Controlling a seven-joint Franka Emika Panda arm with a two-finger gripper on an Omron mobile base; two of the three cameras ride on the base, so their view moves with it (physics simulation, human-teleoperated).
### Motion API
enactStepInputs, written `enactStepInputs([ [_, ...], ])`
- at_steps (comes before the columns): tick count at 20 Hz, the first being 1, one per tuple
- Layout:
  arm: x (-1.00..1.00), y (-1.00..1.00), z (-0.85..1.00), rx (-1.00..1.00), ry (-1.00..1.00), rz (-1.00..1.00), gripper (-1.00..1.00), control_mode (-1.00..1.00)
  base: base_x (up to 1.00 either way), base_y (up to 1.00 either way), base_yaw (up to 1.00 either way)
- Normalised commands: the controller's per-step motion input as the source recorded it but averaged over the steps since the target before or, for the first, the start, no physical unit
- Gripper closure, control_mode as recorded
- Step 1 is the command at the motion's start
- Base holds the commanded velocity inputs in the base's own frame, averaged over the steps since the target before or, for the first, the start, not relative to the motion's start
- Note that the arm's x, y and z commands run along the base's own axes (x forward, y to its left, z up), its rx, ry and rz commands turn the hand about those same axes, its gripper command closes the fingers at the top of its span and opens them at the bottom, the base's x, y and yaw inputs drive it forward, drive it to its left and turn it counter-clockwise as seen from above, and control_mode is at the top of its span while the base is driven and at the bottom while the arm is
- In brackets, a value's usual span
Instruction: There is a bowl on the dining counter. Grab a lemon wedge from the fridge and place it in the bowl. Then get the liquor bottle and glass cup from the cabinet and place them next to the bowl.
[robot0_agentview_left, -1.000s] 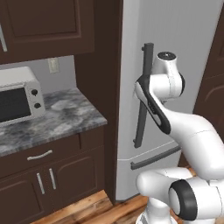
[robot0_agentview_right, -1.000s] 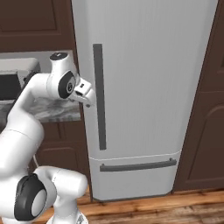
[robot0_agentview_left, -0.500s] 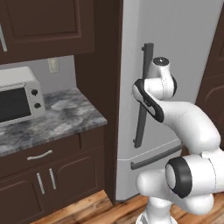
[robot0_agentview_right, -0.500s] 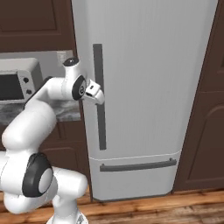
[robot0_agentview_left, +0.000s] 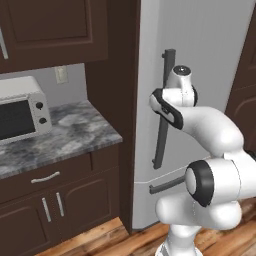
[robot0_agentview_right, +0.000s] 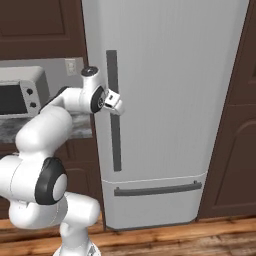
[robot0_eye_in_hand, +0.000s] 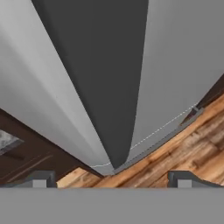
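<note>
The tall pale silver-grey fridge (robot0_agentview_left: 205, 75) (robot0_agentview_right: 170, 100) stands shut in front of me. Its long dark vertical bar handle (robot0_agentview_left: 162, 115) (robot0_agentview_right: 114, 135) (robot0_eye_in_hand: 109, 78) runs down the door's left side. My gripper (robot0_agentview_right: 116, 103) (robot0_eye_in_hand: 111, 178) is open and right at the handle's upper part, holding nothing. In the hand view the bar lies between the lines of the two fingertips (robot0_eye_in_hand: 40, 179). A dark brown wall cabinet (robot0_agentview_left: 50, 25) hangs upper left. The bowl, lemon wedge, liquor bottle, glass cup and dining counter are out of view.
A white microwave (robot0_agentview_left: 20, 112) (robot0_agentview_right: 20, 92) sits on a grey marbled counter (robot0_agentview_left: 70, 132) over dark lower cabinets (robot0_agentview_left: 50, 205), left of the fridge. The fridge's bottom drawer has a horizontal handle (robot0_agentview_left: 167, 185) (robot0_agentview_right: 157, 189). Dark wood panels (robot0_agentview_right: 235, 125) flank the right. The floor (robot0_agentview_right: 175, 240) is wood.
The arm has stretched forward, carrying the open hand from short of the door up to the fridge's vertical handle. The fridge stays shut.
</note>
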Motion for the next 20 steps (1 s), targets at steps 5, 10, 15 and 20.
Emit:
enactStepInputs([
  [5,0.03,-0.15,-0.09,0.0,-0.19,0.14,-1.0,-1.0,0.0,0.0,0.0],
  [10,0.27,-0.24,-0.01,0.0,-0.14,0.13,-1.0,-1.0,0.0,0.0,0.0],
  [15,0.44,-0.23,0.0,0.0,-0.06,0.09,-1.0,-1.0,0.0,0.0,0.0],
  [20,0.43,-0.02,0.0,0.0,0.0,0.08,-1.0,-1.0,0.0,0.0,0.0],
])
